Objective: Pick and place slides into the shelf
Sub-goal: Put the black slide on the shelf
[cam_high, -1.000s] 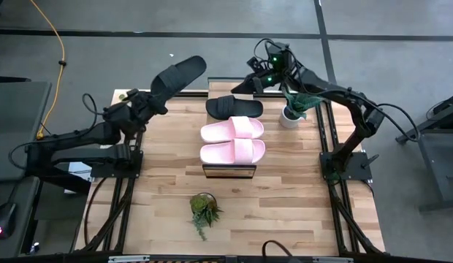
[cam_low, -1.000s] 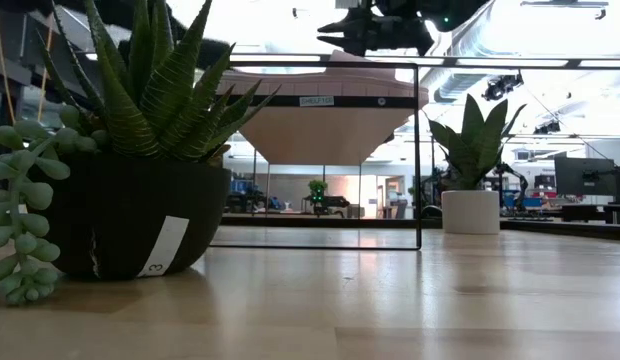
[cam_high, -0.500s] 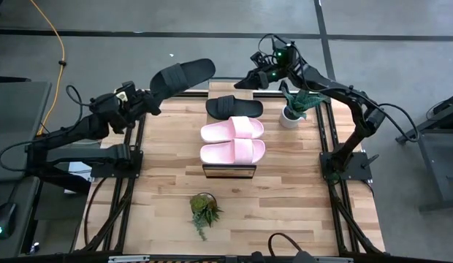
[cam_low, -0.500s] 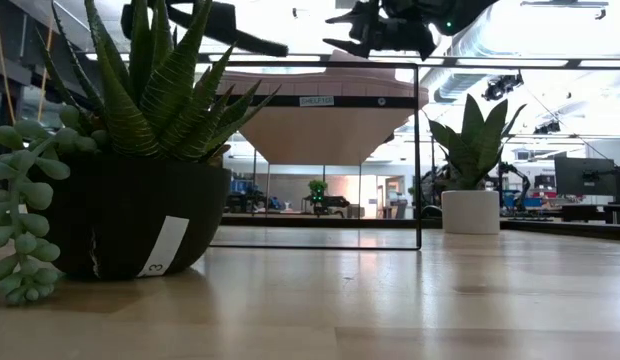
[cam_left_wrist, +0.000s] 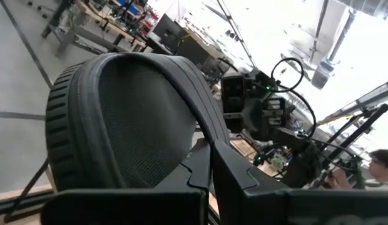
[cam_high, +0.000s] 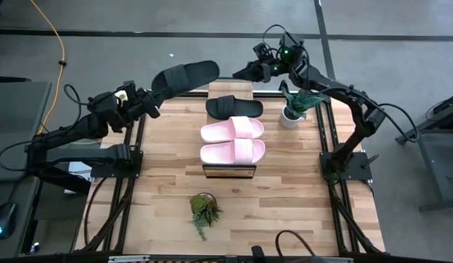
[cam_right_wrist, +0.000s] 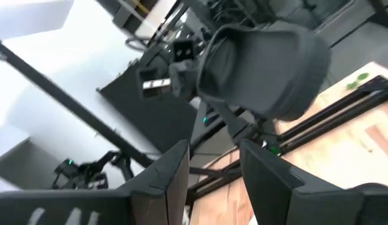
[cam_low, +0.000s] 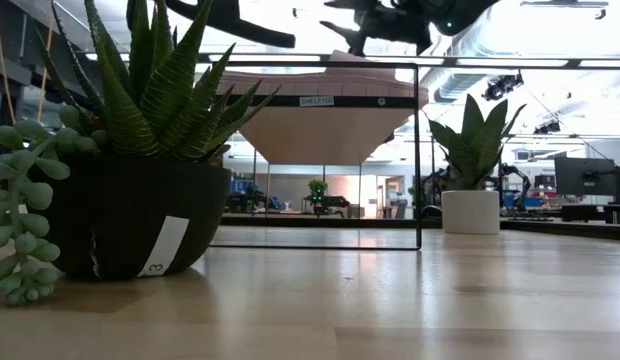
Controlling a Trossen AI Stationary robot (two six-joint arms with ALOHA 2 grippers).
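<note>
My left gripper is shut on a black slide, held in the air over the table's far left corner; the slide fills the left wrist view and shows at the top of the low view. My right gripper hangs open above the shelf's far end, pointing at that slide, with a gap between them. On the shelf's top lie another black slide and two pink slides, flat on their soles. My left gripper pinches the black slide between its two fingers at the end nearest the arm, coming at it from the table's left along its length. The slide is lifted clear and sticks out beyond the fingers toward the right gripper, close to level.
A white-potted plant stands right of the shelf, under the right arm. A dark-potted succulent stands toward the near edge, close to the low camera. Bare tabletop lies left and right of the shelf.
My left gripper has risen and tipped the black slide from slanting up to nearly level, its free end reaching farther right. My right gripper has moved up and toward the far edge, nearer the slide's free end, and has opened partway.
</note>
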